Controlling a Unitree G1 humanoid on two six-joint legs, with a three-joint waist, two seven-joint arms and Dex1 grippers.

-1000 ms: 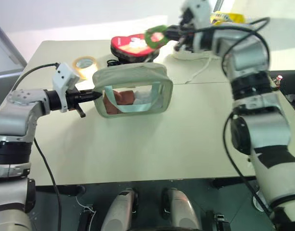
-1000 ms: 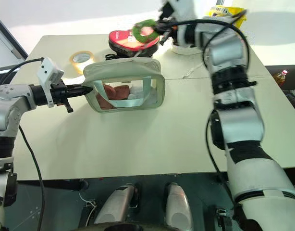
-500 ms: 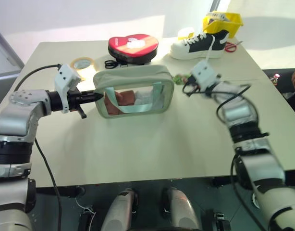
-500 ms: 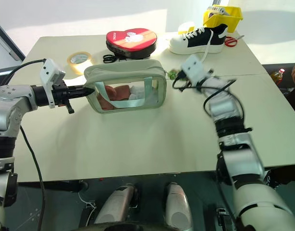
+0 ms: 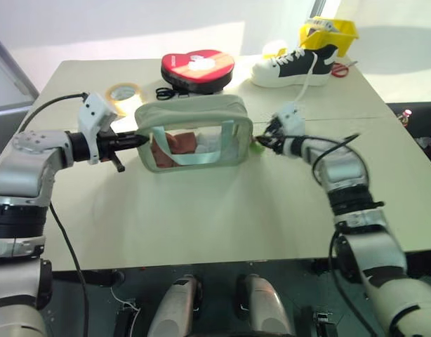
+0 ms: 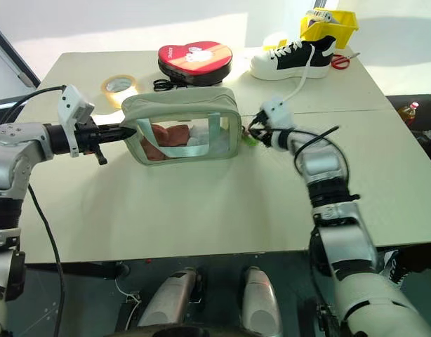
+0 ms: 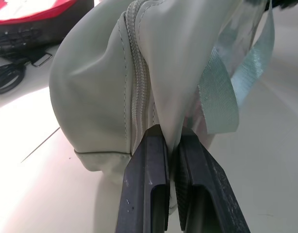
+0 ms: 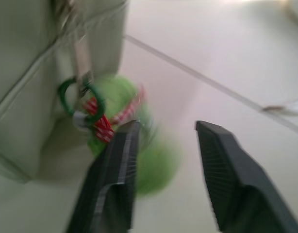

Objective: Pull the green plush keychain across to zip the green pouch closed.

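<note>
Right wrist view: right pincer (image 8: 163, 160) hangs open beside the green plush keychain (image 8: 139, 141), nothing gripped. Left pincer (image 7: 172, 160) is clamped on the green pouch (image 5: 194, 130) end, so next is probably just backing the right pincer away from the charm.

I see a pale sage-green pouch (image 5: 193, 132) with a teal strap, a lime-green plush keychain (image 8: 139, 141) flecked red, a red heart-shaped box (image 5: 197, 64), yellow tape roll (image 5: 124, 92), black-and-white sneaker (image 5: 294, 64).
</note>
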